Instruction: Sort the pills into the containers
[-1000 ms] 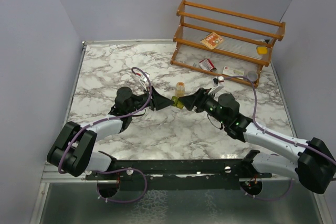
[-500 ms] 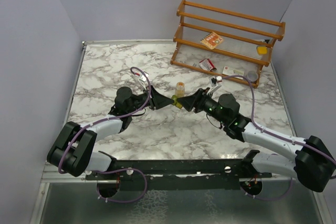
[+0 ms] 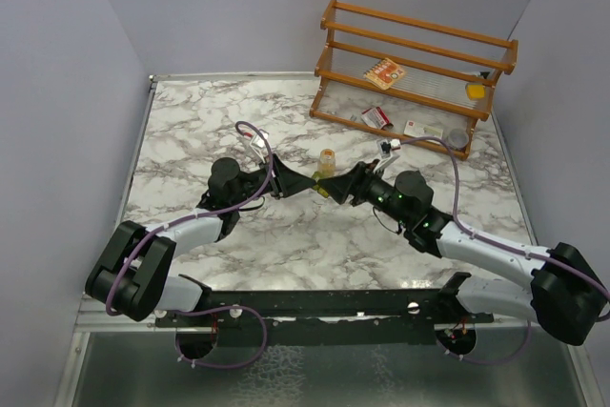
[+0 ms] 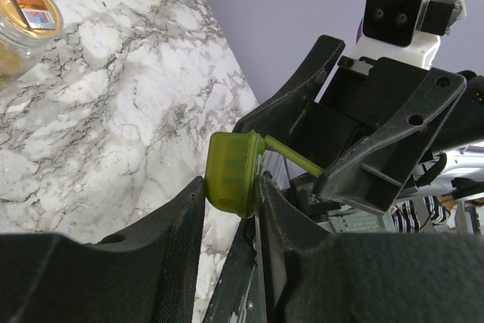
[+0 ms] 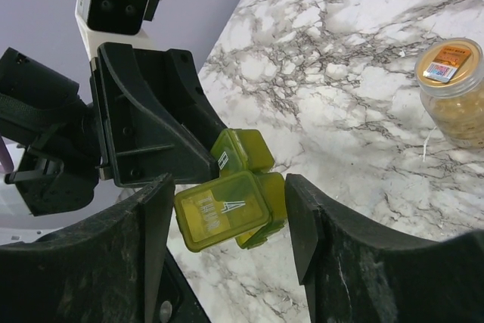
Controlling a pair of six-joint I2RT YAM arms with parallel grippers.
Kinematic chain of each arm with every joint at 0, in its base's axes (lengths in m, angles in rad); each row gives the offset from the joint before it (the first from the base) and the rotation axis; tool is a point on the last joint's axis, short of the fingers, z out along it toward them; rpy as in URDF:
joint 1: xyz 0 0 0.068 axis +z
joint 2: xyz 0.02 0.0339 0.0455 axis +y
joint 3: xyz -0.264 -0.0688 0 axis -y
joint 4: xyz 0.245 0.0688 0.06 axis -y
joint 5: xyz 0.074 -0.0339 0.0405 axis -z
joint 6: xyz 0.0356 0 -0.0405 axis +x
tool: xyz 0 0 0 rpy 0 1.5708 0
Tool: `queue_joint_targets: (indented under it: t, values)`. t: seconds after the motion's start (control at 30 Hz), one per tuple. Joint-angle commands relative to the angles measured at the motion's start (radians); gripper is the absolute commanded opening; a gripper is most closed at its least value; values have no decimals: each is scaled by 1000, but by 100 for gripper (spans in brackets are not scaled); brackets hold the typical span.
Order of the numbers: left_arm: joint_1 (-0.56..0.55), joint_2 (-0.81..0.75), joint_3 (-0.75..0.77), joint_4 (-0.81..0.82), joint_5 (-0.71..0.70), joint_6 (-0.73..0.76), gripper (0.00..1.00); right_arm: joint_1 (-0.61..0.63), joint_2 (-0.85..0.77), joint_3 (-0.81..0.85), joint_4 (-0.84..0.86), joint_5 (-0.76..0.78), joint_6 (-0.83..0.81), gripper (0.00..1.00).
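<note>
Top view: the box is just an olive speck where the two arms meet, way too small to count compartments. On the left wrist cam its lower half shows between the left gripper's fingers. On the right wrist cam you can't tell if the right gripper actually pinches the box or just sits on either side of it, and a left finger covers one corner. The bottle gets chopped by the frame edge in both wrist views. The pills inside are a yellowish mush, no single ones to make out. The stuff on the rack is too tiny to read.
</note>
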Motion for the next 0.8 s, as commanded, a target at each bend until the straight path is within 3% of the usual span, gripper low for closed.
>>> queue_joint_targets:
  t: [0.0,0.17,0.37,0.4,0.47,0.5,0.77]
  values:
    - [4,-29,16,58,-25,-19,0,5,-18,-20,35,-6,-23,62]
    - [8,-26,8,99,-28,-47,0,5,-36,-27,23,12,-16,62]
    - [9,-16,2,116,-31,-55,0,5,-73,-83,124,3,13,63]
    - [9,-14,-1,117,-31,-55,0,5,-83,-89,135,11,10,65]
    - [11,-8,-8,123,-30,-57,0,5,-109,-98,136,44,9,87]
    - [10,-7,-12,128,-28,-59,0,5,-121,-101,132,65,2,91]
    - [12,-16,-22,137,-25,-65,0,5,-184,-137,147,183,36,96]
